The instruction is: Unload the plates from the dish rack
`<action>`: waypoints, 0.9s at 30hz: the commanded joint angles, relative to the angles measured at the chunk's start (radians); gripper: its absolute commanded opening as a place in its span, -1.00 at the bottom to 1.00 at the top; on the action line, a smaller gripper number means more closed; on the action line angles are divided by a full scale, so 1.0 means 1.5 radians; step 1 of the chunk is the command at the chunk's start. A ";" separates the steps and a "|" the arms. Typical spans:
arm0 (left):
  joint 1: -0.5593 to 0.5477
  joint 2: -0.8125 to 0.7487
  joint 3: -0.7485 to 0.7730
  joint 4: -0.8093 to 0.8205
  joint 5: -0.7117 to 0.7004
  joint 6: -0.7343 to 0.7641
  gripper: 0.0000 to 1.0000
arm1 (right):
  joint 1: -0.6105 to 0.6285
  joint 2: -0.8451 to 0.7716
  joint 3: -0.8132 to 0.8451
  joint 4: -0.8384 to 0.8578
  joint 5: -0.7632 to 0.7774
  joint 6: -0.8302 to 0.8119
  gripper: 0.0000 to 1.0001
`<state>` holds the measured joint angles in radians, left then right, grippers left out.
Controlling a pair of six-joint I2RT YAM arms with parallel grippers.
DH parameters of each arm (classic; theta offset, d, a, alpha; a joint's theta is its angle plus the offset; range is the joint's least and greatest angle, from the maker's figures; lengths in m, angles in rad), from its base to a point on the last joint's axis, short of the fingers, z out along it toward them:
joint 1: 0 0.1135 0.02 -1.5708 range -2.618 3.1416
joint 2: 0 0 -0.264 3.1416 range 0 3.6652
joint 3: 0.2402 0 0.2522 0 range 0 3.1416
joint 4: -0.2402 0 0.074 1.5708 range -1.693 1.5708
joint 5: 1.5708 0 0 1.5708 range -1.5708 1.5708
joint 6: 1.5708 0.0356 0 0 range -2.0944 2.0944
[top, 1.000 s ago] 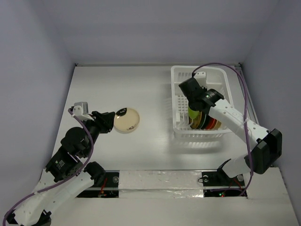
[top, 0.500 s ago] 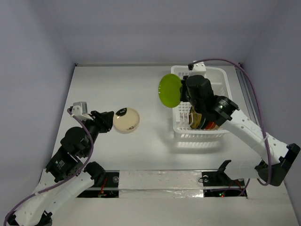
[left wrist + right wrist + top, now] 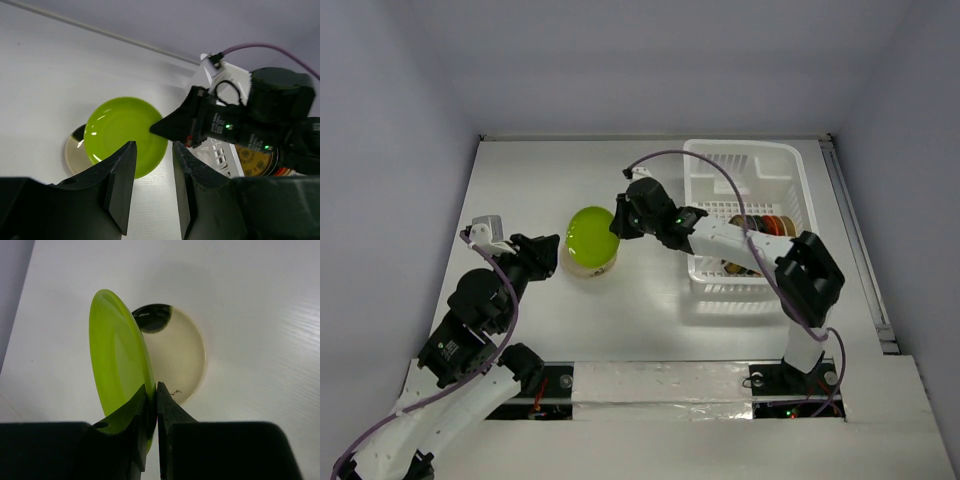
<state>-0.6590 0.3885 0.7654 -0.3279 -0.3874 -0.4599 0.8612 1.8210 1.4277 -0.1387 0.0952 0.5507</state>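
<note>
Plate, lime, looks stiff, light and slick; right gripper pinches its three-o'clock rim, left gripper spread empty at nine.

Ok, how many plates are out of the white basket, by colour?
lime green round plate: 1
beige round plate: 1
Total out of the white plastic dish rack: 2
The other plates in it are too bunched to count.

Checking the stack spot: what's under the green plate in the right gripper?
A beige plate lies on the table below the green plate, held tilted by the right gripper. Part of it is covered.
</note>
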 commanded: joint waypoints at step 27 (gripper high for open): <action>0.016 -0.009 -0.007 0.038 0.033 0.012 -0.36 | 0.018 0.041 0.031 -0.014 0.082 0.030 0.74</action>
<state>-0.6392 0.3882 0.7650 -0.3248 -0.3470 -0.4534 0.8734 1.9934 1.4506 -0.1162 0.1257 0.6426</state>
